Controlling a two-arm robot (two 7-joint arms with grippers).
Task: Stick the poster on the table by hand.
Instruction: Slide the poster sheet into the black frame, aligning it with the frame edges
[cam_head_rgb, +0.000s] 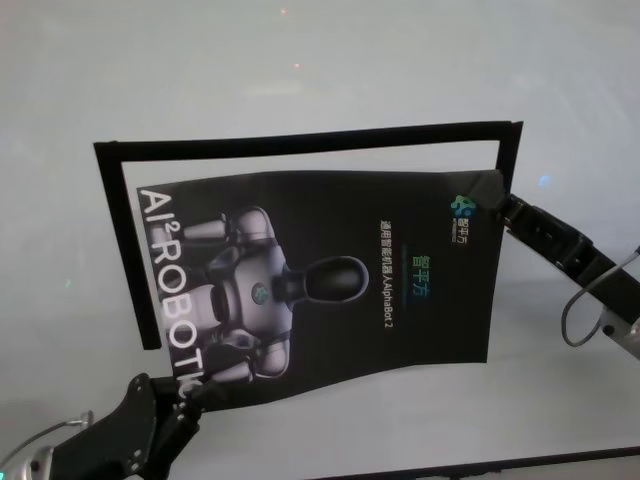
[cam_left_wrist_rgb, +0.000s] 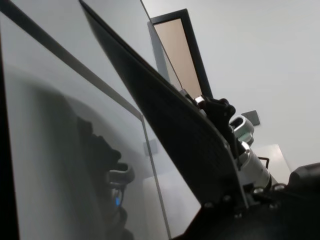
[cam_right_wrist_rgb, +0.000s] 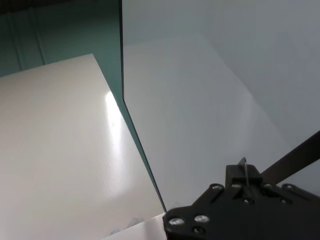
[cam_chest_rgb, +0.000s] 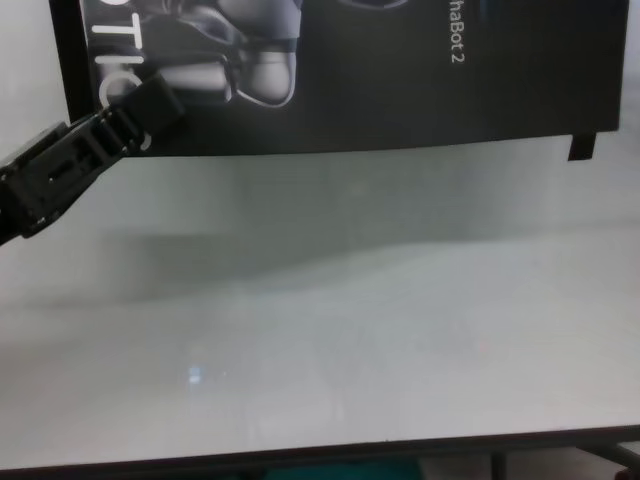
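One poster (cam_head_rgb: 340, 275), one table (cam_head_rgb: 300, 70), two grippers.

The poster is a black glossy sheet printed with a grey-white robot figure and white lettering. It is held above the table by two diagonally opposite corners. In the head view it sits inside an outline of black tape (cam_head_rgb: 300, 142) on the tabletop (three sides visible: far, left, and a short right leg), skewed against that outline.

The left gripper (cam_head_rgb: 190, 395) meets the poster at its near left corner, by the large white lettering. In the chest view the ribbed fingers (cam_chest_rgb: 150, 105) overlap the sheet's lower left edge, closed on the poster. The left wrist view shows the sheet rising at a steep tilt away from the tabletop.

The right gripper (cam_head_rgb: 505, 205) meets the far right corner, which is creased where the fingers clamp it. The right wrist view shows the gripper body (cam_right_wrist_rgb: 240, 210), a glossy white surface and a grey one.

The poster's near edge bows in the head view. In the chest view it casts a broad shadow on the table below. A wide band of tabletop lies open between that edge and the table's dark near edge (cam_chest_rgb: 300, 455). Open surface also extends beyond the tape's far side.
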